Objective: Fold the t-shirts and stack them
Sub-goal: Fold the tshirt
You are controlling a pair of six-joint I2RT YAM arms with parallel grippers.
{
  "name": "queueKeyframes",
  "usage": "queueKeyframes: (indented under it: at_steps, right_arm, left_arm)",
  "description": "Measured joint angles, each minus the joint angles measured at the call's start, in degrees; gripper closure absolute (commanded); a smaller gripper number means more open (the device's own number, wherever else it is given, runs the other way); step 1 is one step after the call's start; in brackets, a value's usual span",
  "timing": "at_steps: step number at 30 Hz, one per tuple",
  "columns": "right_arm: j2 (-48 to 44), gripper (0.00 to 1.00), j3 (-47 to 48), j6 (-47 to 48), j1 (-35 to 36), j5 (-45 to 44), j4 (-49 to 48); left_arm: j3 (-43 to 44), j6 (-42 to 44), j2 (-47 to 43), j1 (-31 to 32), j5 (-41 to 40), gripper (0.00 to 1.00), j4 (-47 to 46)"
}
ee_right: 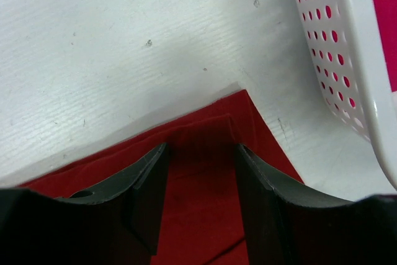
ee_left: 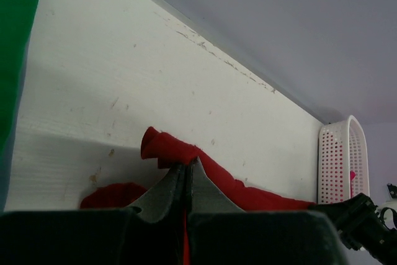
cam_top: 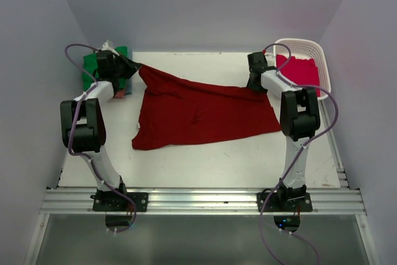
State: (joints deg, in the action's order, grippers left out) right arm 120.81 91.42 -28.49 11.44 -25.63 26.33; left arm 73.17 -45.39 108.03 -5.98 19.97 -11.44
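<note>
Your red shirt (cam_top: 198, 113) lies spread across the middle of the table (cam_top: 205, 162). Your left gripper (cam_top: 129, 66) is clamped tight on its far left corner, just beside the green shirt (cam_top: 89, 69). Your right gripper (ee_right: 201, 153) stands with jaws apart over the far right corner, gripping nothing, near the basket (cam_top: 324, 66), which holds the pink shirt (cam_top: 301, 69).
</note>
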Motion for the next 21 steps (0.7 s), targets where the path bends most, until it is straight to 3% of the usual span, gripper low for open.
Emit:
queueKeyframes:
  at_steps: [5,9,13,17,21]
  right_arm:
    - [0.90,0.53,0.74,0.00,-0.24,0.26,0.20]
    - [0.90,0.62,0.72,0.00,-0.35,0.31,0.15]
    - [0.90,0.82,0.44,-0.37,-0.61,0.48,-0.02]
    - [0.90,0.96,-1.09,-1.03,-0.98,0.94,-0.22]
    - [0.87,0.97,-2.27,-1.44,-1.05,0.94,-0.26]
  left_arm:
    - [0.00,0.00,0.24,-0.11,0.39,1.00,-0.02]
    - [0.00,-0.02,0.50,-0.13,0.72,1.00,-0.04]
    - [-0.15,-0.02,0.63,-0.13,0.87,1.00,-0.07]
    - [-0.70,-0.04,0.63,-0.20,0.96,1.00,-0.07]
    - [-0.90,-0.04,0.68,-0.28,1.16,1.00,-0.07]
